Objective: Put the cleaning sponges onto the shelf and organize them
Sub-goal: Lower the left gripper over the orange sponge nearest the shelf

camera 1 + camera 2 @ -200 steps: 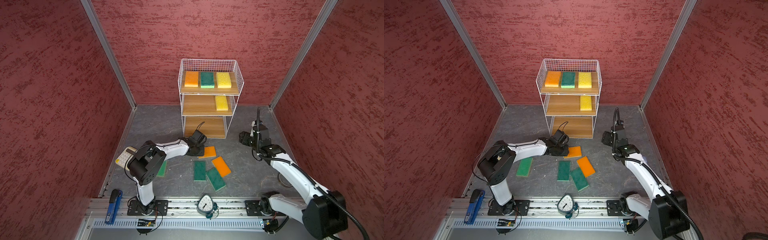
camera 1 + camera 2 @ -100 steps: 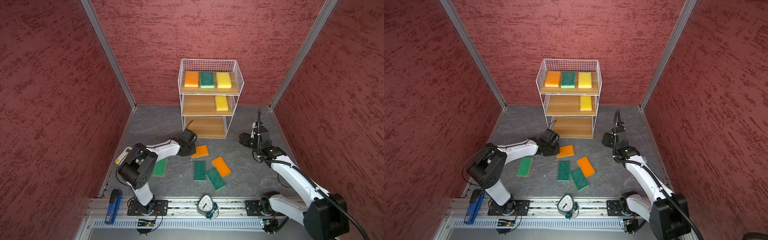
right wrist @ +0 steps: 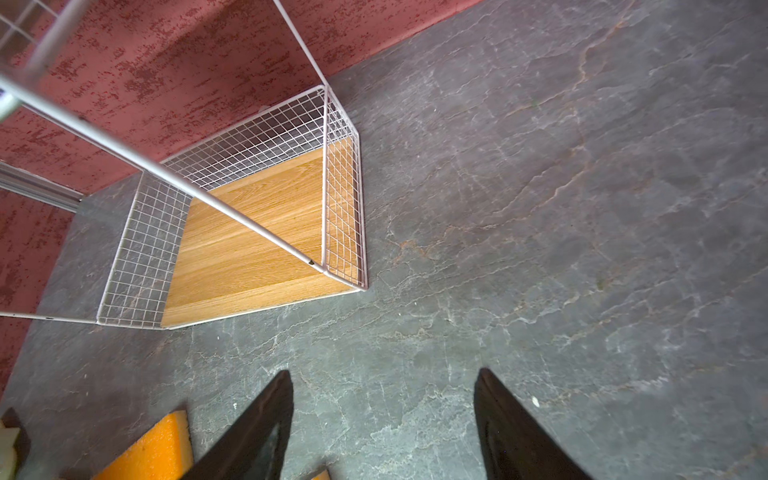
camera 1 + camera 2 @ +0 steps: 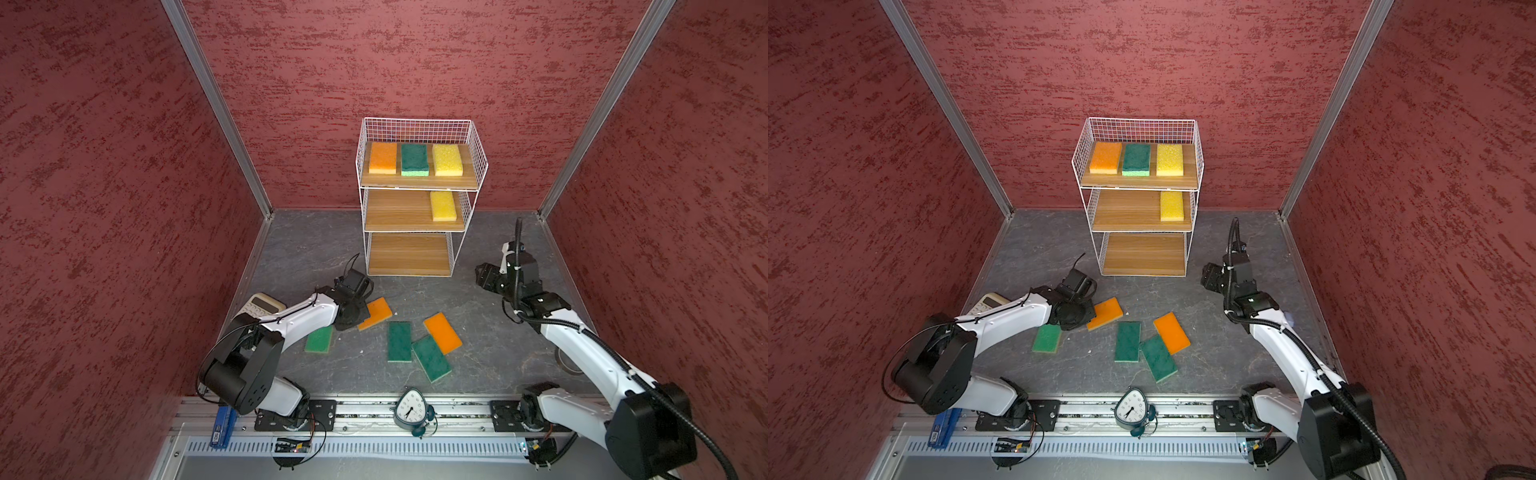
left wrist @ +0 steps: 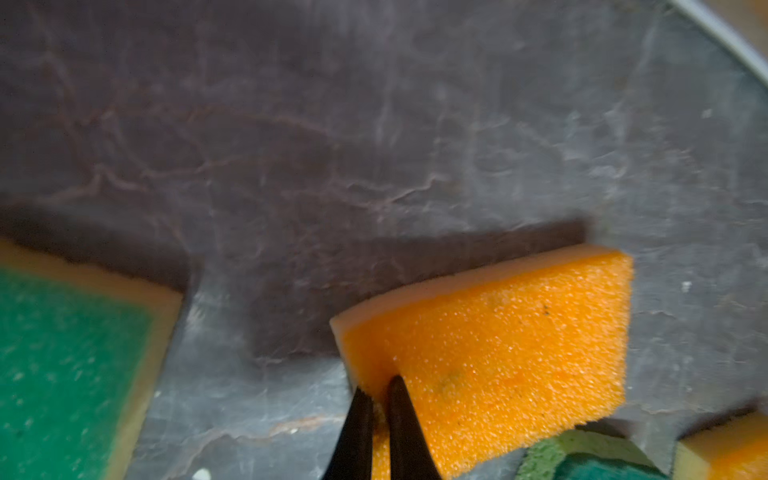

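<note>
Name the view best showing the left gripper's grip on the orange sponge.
Left wrist: left gripper shut on orange sponge, close up. Both top views hide the fingers behind the wrist; right wrist misses the grip.

I see shelf top board: orange, green, yellow sponges; middle: yellow sponge; floor: three green sponges, two orange sponges, calculator.

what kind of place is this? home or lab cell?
Most likely a lab test cell, not a home: red textured panels joined by aluminium posts box in the floor, the left arm and right arm sit on an aluminium rail, and the wire shelf looks like a staged prop.
</note>
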Robot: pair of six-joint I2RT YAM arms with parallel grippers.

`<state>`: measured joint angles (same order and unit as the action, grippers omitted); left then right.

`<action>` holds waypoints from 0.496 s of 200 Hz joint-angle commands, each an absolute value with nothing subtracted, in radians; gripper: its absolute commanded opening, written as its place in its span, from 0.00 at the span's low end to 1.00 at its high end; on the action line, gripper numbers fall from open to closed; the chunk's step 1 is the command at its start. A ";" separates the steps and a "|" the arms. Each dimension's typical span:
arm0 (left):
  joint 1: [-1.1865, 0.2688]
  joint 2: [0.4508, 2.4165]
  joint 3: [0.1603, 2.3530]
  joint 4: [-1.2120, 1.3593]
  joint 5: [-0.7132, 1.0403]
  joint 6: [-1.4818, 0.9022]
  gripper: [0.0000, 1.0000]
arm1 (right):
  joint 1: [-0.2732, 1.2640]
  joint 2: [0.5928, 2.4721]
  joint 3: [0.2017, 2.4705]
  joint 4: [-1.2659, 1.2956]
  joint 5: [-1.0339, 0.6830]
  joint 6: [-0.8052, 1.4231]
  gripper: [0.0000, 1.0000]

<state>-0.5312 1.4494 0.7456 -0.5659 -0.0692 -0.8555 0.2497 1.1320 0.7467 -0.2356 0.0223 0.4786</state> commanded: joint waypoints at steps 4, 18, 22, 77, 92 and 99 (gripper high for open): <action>-0.563 1.388 0.711 -0.647 -0.101 -0.985 0.19 | 0.243 1.148 0.751 -0.192 -0.007 0.484 0.70; -0.593 1.360 0.713 -0.675 -0.101 -1.002 0.25 | 0.244 1.161 0.760 -0.187 -0.015 0.483 0.70; -0.605 1.352 0.719 -0.690 -0.103 -1.002 0.26 | 0.243 1.165 0.762 -0.186 -0.017 0.483 0.70; -0.650 1.296 0.882 -0.950 -0.119 -0.717 0.62 | 0.243 1.192 0.762 -0.157 -0.043 0.493 0.69; -0.631 1.281 0.869 -0.888 -0.076 -0.605 0.80 | 0.243 1.192 0.755 -0.147 -0.051 0.498 0.69; -0.614 1.289 0.867 -0.872 -0.064 -0.574 0.84 | 0.244 1.189 0.753 -0.146 -0.054 0.501 0.69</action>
